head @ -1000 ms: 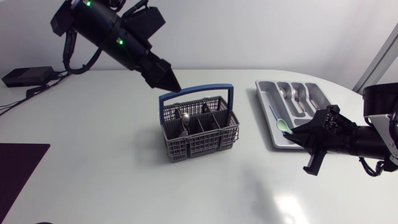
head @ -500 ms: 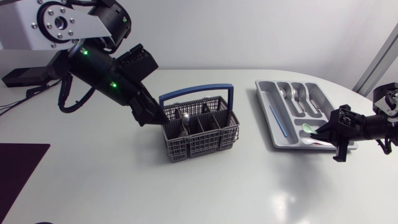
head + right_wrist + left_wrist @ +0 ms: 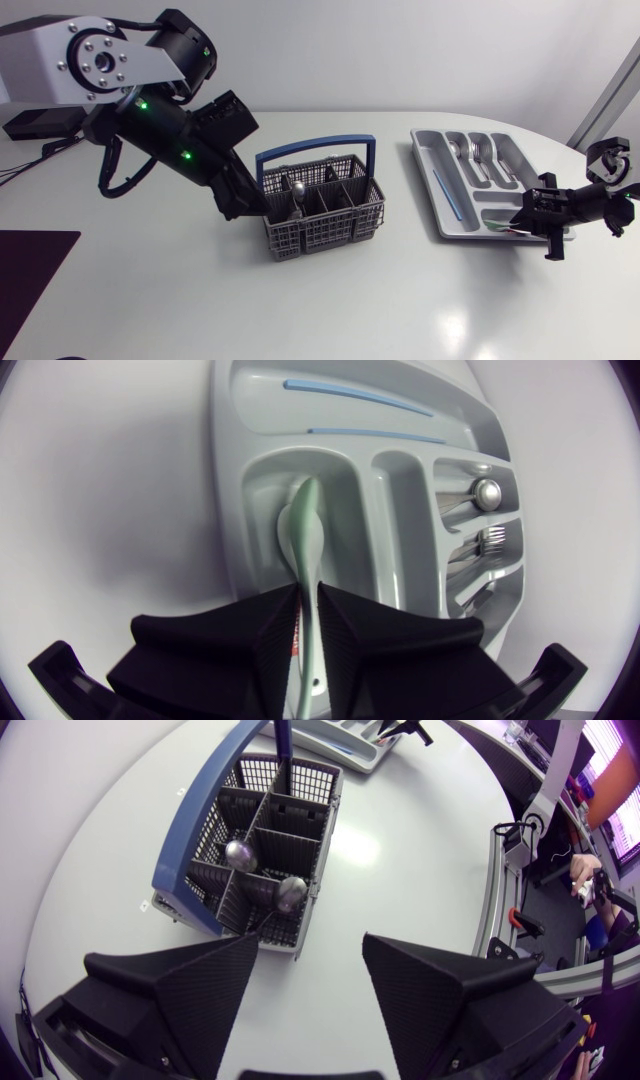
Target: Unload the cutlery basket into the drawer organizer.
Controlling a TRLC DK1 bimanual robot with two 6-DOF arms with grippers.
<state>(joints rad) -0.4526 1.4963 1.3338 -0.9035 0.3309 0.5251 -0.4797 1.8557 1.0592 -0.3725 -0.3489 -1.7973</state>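
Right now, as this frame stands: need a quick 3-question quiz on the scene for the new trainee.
1. True or false: the left jaws are shut on a piece of cutlery from the basket.
2. What are the right jaws shut on? A) a fork B) a pale green spoon C) a knife
3. In the left wrist view, how many metal pieces show in the basket?

Key:
1. False. They stand open and empty, close to the basket.
2. B. The spoon's bowl is at a compartment of the tray.
3. Two.
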